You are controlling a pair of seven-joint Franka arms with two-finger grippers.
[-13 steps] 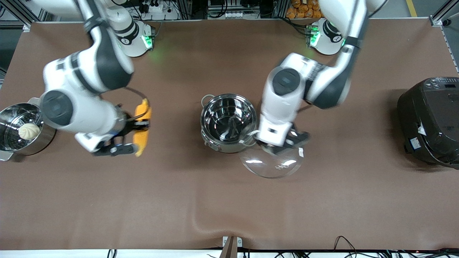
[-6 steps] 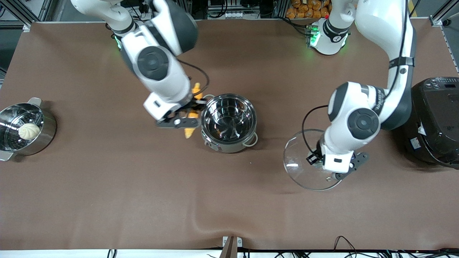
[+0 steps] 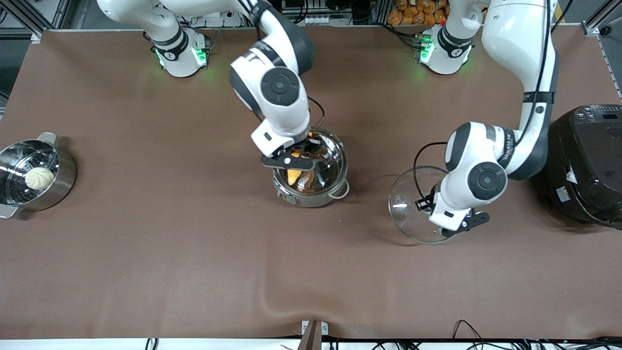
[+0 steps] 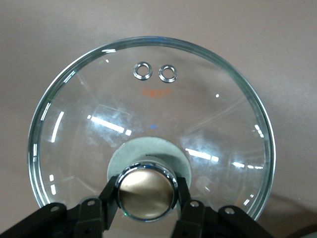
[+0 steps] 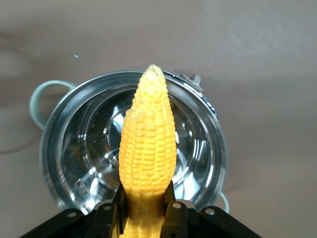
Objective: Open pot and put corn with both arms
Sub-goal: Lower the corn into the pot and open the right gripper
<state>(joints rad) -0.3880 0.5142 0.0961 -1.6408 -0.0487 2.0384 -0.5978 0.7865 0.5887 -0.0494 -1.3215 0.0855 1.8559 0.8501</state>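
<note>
Hovering: one corn point(image 3: 294, 174), one glass lid

High front camera facing both robots; close wrist cameras over lid point(image 4: 148, 129) and pot point(image 5: 133, 148).

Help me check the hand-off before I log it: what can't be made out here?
- The whole glass lid: front view, left gripper and arm cover part of it.
- Lower end of the corn: right wrist view, cut off by right gripper.
- Pot floor: front view, covered by that arm.
</note>
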